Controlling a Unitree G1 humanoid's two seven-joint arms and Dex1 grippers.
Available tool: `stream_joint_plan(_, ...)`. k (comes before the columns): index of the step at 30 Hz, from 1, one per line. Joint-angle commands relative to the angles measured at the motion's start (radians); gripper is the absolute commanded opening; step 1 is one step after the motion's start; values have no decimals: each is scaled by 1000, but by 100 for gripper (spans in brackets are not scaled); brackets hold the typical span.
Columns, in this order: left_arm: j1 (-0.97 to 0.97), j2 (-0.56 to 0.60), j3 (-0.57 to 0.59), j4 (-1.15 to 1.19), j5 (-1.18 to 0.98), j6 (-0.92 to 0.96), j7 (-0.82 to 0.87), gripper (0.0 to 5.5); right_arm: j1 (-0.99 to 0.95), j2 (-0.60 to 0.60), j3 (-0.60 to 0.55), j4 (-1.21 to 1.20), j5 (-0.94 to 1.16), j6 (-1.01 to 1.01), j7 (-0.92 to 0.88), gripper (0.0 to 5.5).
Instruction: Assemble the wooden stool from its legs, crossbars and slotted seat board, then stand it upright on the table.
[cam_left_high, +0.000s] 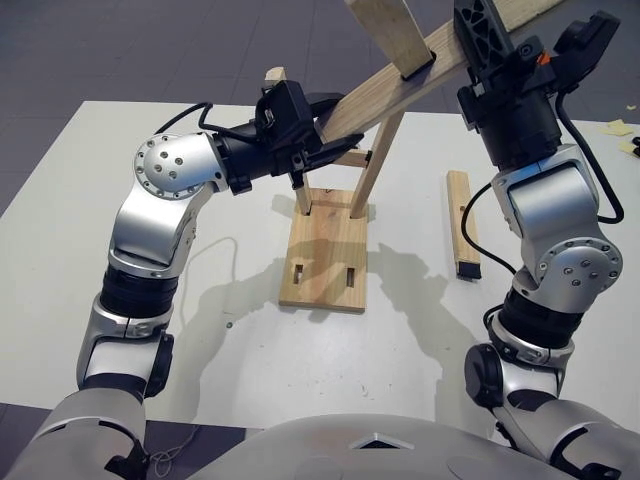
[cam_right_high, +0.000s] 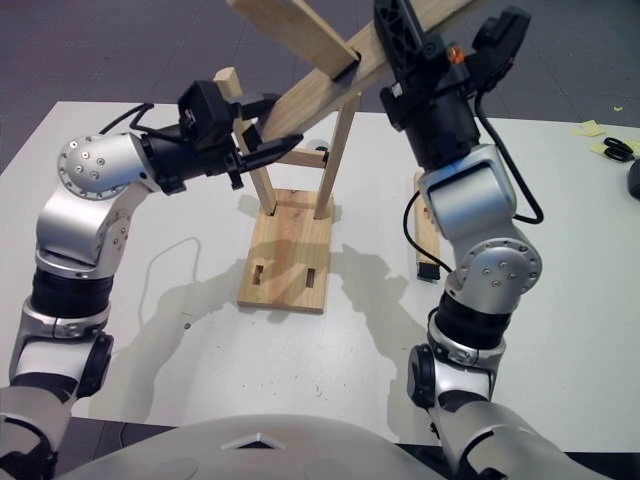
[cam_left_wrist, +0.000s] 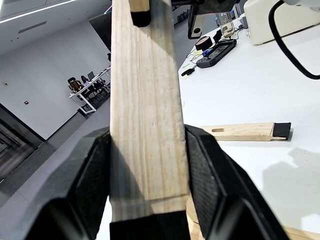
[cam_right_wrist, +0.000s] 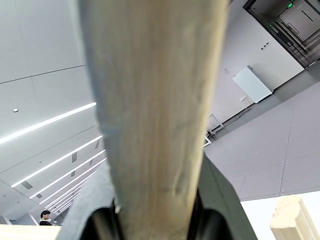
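The slotted seat board (cam_left_high: 322, 248) lies flat on the white table (cam_left_high: 90, 230). Two legs (cam_left_high: 374, 168) stand upright in its far slots, joined by a short crossbar (cam_left_high: 350, 158). Above them a long wooden leg (cam_left_high: 395, 92) hangs slanted in the air, with a second wooden piece (cam_left_high: 384, 28) fixed across it. My left gripper (cam_left_high: 303, 140) is shut on the leg's lower end, seen between its fingers (cam_left_wrist: 207, 175). Higher up, my right gripper (cam_left_high: 478, 45) is shut on the same leg (cam_right_wrist: 155, 100). A loose leg (cam_left_high: 462, 235) with a black end cap lies on the table to the right.
Two empty slots (cam_left_high: 350, 275) show at the board's near end. A thin cable's shadow trails across the table on the left. Yellow notes (cam_left_high: 620, 128) and dark tools (cam_right_high: 620, 148) lie at the table's far right edge. A white box (cam_left_wrist: 280, 20) stands farther off.
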Motion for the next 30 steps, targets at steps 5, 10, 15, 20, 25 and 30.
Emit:
stream_joint_plan(5,18,88,230,-127,-351,338,-37,318,17,-36,-38,-1,-4,-17,-14,103)
stream_joint_plan(10,145,296,386,-58,-408,463,-86,402,177,-112,-102,-39,146,43,10,103)
stream_joint_plan(15,489,446,217,-50,-86,239,-98,484,309,-197,-107,-53,228,102,96,102)
stream_joint_plan(20,672,396,47,6,159,17,-10,540,354,-310,-118,-44,231,152,162,102)
stream_joint_plan(25,695,236,-14,-7,208,-12,117,540,339,-381,-127,11,256,175,195,102)
stream_joint_plan(30,696,90,-130,-162,211,97,187,540,365,-453,-119,67,178,209,225,102)
